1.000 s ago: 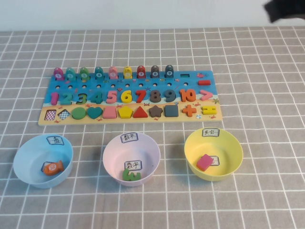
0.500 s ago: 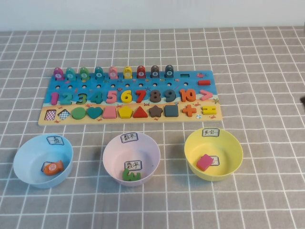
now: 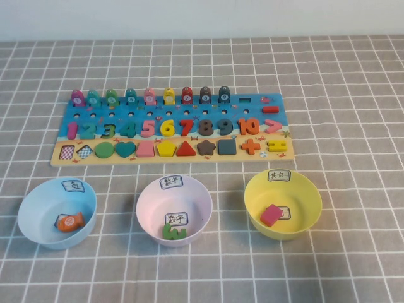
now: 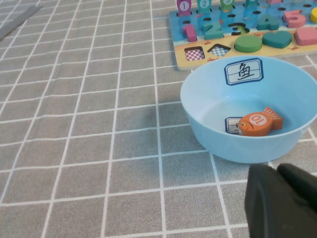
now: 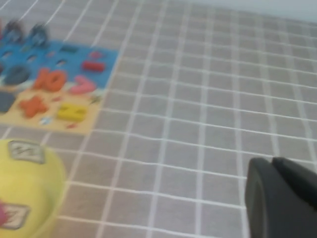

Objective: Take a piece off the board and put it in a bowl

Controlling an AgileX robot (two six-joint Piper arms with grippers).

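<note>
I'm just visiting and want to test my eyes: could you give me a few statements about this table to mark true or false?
1. The small orange wooden fish piece lies inside the light blue round plastic bowl. True.
2. The pink round plastic bowl holds a red heart. False: it holds a green piece.
3. The long wooden puzzle board lies beyond the three bowls. True.
4. The right gripper holds a piece over the yellow round plastic bowl. False: it is shut, empty, off to the side.
5. The left gripper is near the light blue bowl. True.
</note>
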